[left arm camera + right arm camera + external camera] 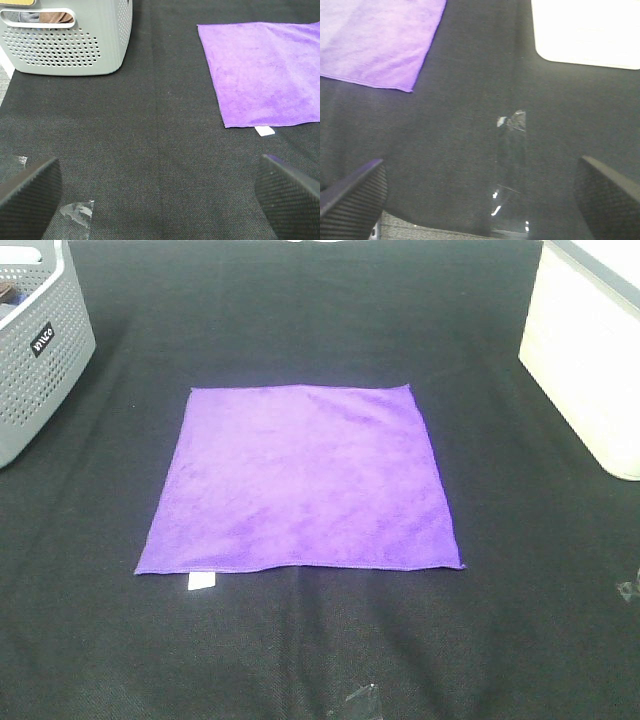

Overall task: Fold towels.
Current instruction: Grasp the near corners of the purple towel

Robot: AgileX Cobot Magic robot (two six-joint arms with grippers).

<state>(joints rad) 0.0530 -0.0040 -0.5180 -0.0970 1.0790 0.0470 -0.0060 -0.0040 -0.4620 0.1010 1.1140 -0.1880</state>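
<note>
The purple towel [300,480] lies flat and unfolded in the middle of the black table, with its small white tag [201,582] at the near left corner. Neither gripper shows in the exterior high view. In the left wrist view the left gripper [160,200] is open over bare black cloth, with the towel [265,70] and its tag [265,131] ahead and apart from it. In the right wrist view the right gripper [480,200] is open and empty, with a towel corner [380,40] ahead and apart from it.
A grey perforated basket [35,350] stands at the table's far left and also shows in the left wrist view [75,40]. A white bin [590,350] stands at the far right. Clear tape strips [512,170] stick to the black cloth near the front.
</note>
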